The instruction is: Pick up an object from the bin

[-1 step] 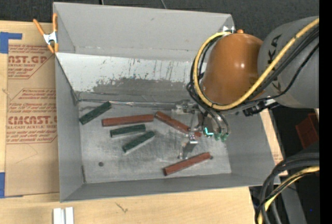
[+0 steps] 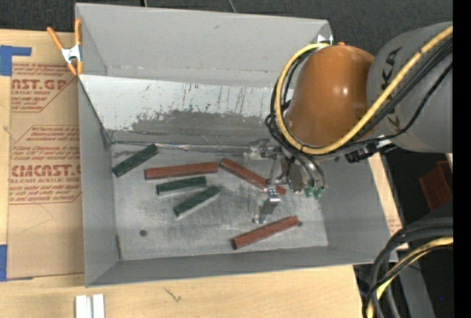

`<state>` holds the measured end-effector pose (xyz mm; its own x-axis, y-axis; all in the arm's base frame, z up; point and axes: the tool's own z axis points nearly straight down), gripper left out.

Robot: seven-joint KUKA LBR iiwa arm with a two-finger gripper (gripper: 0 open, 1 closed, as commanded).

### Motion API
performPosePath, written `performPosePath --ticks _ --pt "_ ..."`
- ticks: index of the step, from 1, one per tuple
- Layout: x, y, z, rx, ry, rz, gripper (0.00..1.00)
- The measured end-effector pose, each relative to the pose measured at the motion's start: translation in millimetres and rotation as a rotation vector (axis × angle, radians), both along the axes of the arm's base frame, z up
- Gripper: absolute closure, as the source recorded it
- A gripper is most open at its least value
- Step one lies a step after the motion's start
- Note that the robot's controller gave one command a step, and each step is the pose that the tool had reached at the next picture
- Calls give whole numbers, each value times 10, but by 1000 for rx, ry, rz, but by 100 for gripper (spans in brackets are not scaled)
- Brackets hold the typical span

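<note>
Grey bin floor (image 2: 147,224); slim reddish-brown bar (image 2: 266,232)

Even overhead light fills the bin (image 2: 199,37); a soft glare sits on the orange cover (image 2: 333,85), and the sticks (image 2: 182,171) cast faint shadows.

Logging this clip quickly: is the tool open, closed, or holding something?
Tool: cannot be told; it is beside the red-brown bar at the lower right of the bin.

Grey metal bin (image 2: 147,232), floor scuffed. Left part: upper-left green bar (image 2: 135,160), long brown bar (image 2: 182,171), middle green bar (image 2: 181,185), lower green bar (image 2: 196,201). Right of centre: tilted brown bar (image 2: 243,171). Lower right: lower-right brown bar (image 2: 266,232).
</note>
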<state>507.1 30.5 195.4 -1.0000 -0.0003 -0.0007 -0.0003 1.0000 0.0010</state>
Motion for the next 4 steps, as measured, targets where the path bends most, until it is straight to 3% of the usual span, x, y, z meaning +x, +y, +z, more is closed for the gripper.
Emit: performPosePath --ticks 1,2,3,4 --pt "-66 -271 -593 1 -5 -65 0" --pt "-76 -279 -1214 0 9 73 100" --pt "-75 -279 -1214 0 9 74 100" --pt "-32 -509 330 -1 -3 31 100"
